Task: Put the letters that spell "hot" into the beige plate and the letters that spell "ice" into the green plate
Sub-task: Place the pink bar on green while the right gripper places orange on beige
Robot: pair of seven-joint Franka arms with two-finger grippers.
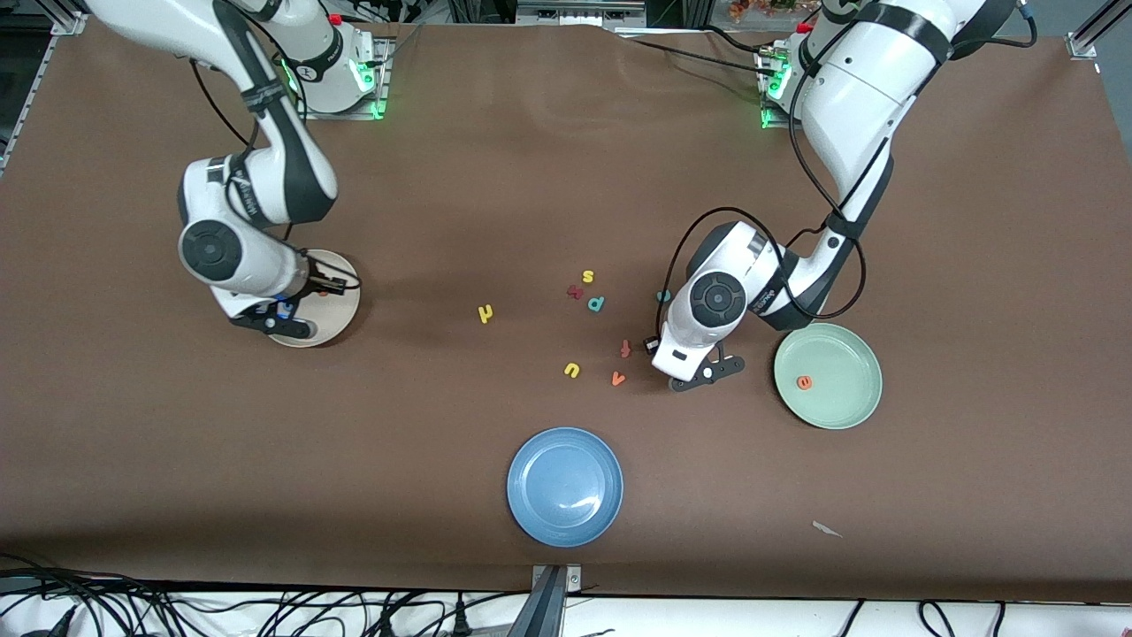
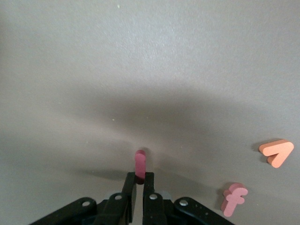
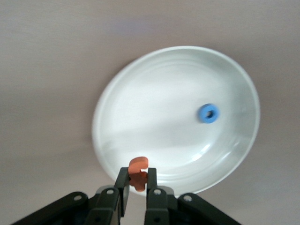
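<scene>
My left gripper [image 2: 139, 176] is shut on the dark red bar-like i [image 2: 140, 164]. It hangs low over the brown table [image 1: 442, 203] between the red-orange f and the green plate [image 1: 845, 402]. In that plate lies the orange e [image 1: 804, 382]. My right gripper [image 3: 138, 174] is shut on the orange t [image 3: 139, 164], over the rim of the beige plate [image 3: 154, 112]. The blue o [image 3: 208, 113] lies in the beige plate. On the table are the yellow h [image 1: 485, 313] and the teal c [image 1: 662, 295]. In the front view my left gripper [image 1: 699, 376] and right gripper [image 1: 274, 318] show from above.
Other letters lie mid-table: a yellow s [image 1: 587, 277], a teal p [image 1: 597, 303], a small dark red piece [image 1: 575, 291], a yellow u [image 1: 572, 370], an orange v [image 1: 618, 379] and the f [image 1: 625, 349]. A blue plate [image 1: 564, 522] sits nearer the front camera. A paper scrap [image 1: 827, 529] lies near the front edge.
</scene>
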